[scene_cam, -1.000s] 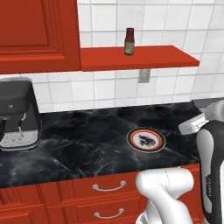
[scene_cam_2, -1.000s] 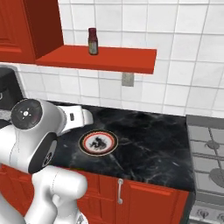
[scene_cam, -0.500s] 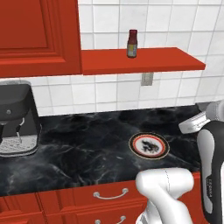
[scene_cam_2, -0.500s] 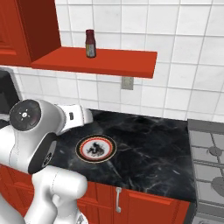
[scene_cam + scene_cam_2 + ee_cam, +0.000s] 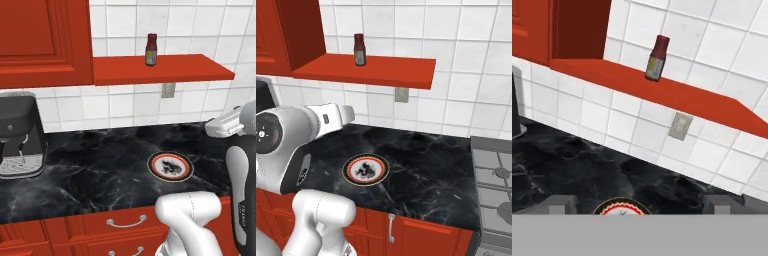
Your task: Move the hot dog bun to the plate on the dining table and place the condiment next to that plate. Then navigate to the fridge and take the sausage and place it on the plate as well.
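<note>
Gripper (image 5: 637,207): fingers spread wide, nothing between them, hanging over the black counter (image 5: 90,170). Below it a small white plate (image 5: 170,166) with a dark and orange rim. Farther back and higher, the condiment bottle (image 5: 151,49) stands upright on the red wall shelf (image 5: 165,69), well apart from the gripper. Judgement: light, rigid, smooth-sided, tall and tippable; grip the body below the cap, across the label.

Lighting even and bright in all views, rendered look, no single source evident. No visible shadow under the red shelf (image 5: 165,69) on the wall tiles (image 5: 120,105). Black marble counter (image 5: 100,170) dull, faint pale sheen only, no hard glare. Focus sharp throughout; no blur, no edge distortion. Hand view tilted.
</note>
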{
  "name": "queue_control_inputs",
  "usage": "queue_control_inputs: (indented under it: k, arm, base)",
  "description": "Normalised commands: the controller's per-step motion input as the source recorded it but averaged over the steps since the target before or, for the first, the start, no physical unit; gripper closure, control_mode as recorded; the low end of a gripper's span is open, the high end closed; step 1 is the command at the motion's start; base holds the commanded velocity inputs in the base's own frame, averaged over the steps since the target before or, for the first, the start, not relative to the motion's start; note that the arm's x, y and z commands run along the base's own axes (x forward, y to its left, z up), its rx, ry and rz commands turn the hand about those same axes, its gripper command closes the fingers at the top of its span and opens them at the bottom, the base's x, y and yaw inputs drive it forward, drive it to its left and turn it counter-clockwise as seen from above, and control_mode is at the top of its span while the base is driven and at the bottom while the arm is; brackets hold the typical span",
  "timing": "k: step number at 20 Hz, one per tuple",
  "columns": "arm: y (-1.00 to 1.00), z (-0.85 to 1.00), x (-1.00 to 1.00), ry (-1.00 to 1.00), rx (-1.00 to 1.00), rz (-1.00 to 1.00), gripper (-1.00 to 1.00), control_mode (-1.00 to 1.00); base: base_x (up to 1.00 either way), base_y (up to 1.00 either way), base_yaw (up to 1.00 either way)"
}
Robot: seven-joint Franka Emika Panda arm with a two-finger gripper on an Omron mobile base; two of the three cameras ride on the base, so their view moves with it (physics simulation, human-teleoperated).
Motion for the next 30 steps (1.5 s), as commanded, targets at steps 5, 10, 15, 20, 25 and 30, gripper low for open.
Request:
queue_control_inputs:
  k: [5, 10, 15, 20, 25, 30]
  arm:
    - [0.45, 0.71, -0.04, -0.18, -0.01, 0.0, -1.0, -1.0]
    - [0.19, 0.65, 0.01, -0.19, 0.06, -0.01, -1.0, -1.0]
    - [0.11, 0.4, 0.28, -0.12, 0.14, -0.16, -1.0, -1.0]
    - [0.14, 0.03, 0.47, -0.04, 0.24, -0.17, -1.0, -1.0]
    - [-0.08, 0.0, 0.57, 0.01, 0.17, -0.02, -1.0, -1.0]
    - [-0.05, -0.01, 0.47, 0.0, 0.06, 0.04, -1.0, -1.0]
  base:
    - [0.0, 0.0, 0.0]
    - [0.0, 0.0, 0.0]
    - [0.0, 0.0, 0.0]
    - [0.0, 0.0, 0.0]
    - [0.0, 0.0, 0.0]
    - [0.0, 0.0, 0.0]
